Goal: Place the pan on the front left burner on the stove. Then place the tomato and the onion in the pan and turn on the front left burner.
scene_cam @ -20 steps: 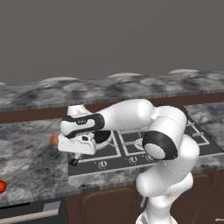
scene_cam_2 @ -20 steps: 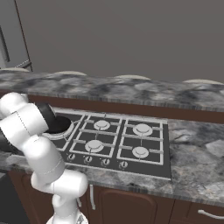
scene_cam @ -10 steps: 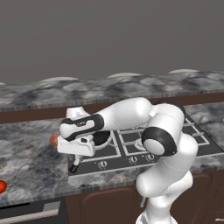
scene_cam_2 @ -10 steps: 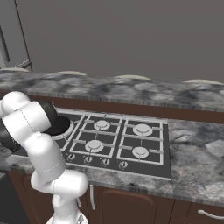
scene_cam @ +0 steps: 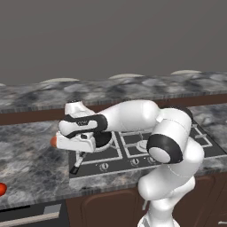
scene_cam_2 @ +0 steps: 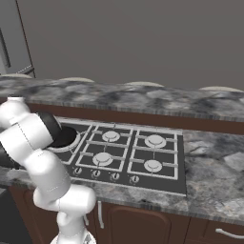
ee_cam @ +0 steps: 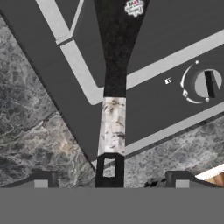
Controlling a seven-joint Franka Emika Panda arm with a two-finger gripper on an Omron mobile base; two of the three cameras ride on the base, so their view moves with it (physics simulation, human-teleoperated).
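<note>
The black pan (scene_cam: 104, 140) sits on the stove (scene_cam_2: 125, 159) over the front left burner, which it hides. Its body also shows behind my arm (scene_cam_2: 63, 137). The thin handle (scene_cam: 76, 166) points toward the counter's front edge. In the hand view the handle's black tip (ee_cam: 113, 127) lies between my fingertips without touching either. My gripper (ee_cam: 110, 179) is open, just above the handle. The onion (scene_cam: 53, 141) rests on the counter left of the stove, beside my hand. The tomato (scene_cam: 1, 188) lies at the far left near the counter's front edge.
A round burner knob (ee_cam: 208, 84) sits on the stove's front strip, right of the handle. Four smaller burners under pale grates (scene_cam_2: 131, 147) take up the rest of the cooktop. Mottled grey counter (scene_cam: 31, 155) stretches to the left, with a raised ledge (scene_cam: 133, 86) behind.
The jaws have gone from shut to wide open, letting go of the pan handle. The pan stays on the stove and the hand has hardly moved.
</note>
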